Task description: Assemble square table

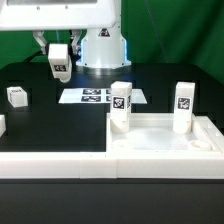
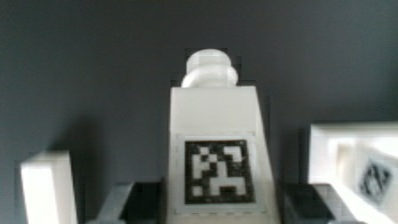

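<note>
The arm (image 1: 70, 15) hangs raised, jaws clamped on a leg (image 1: 58, 62).

Black matte tabletop (image 1: 60, 125) under the marker board (image 1: 95, 96), spreading out to both sides of it and toward the camera. Green backdrop (image 1: 170, 30) behind the marker board, past the table's far edge; dark folds at the right. Low white wall (image 1: 50, 162) nearer the camera than the marker board, running along the front. Soft, even light, no hard shadows. Same dark surface in the wrist view, blurred.
</note>
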`<control>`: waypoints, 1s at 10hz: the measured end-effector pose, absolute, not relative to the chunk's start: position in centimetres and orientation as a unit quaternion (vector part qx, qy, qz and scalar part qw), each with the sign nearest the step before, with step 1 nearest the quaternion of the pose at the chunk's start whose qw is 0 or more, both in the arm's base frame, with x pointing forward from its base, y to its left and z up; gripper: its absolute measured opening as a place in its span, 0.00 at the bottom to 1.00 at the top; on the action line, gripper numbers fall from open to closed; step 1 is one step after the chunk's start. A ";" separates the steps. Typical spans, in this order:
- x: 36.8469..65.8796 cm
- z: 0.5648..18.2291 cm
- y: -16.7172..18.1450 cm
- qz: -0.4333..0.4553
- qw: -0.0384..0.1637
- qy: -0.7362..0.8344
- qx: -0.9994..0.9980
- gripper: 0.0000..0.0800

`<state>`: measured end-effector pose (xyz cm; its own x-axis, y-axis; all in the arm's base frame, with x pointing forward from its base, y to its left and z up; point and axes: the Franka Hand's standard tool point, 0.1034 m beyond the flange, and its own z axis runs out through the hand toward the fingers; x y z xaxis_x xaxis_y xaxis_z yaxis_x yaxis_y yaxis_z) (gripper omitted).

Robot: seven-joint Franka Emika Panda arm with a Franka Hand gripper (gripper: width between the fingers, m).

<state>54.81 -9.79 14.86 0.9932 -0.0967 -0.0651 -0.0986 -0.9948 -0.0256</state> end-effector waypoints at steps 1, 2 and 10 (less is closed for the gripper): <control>56.3 15.5 -8.2 0.009 0.011 0.061 -0.998 0.36; 58.4 16.2 -6.2 -0.030 0.006 0.080 -0.996 0.36; 62.5 16.3 -0.6 -0.287 -0.007 0.107 -0.952 0.36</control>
<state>62.46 -0.64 16.29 0.8122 -0.1989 0.5485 -0.2075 -0.9771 -0.0471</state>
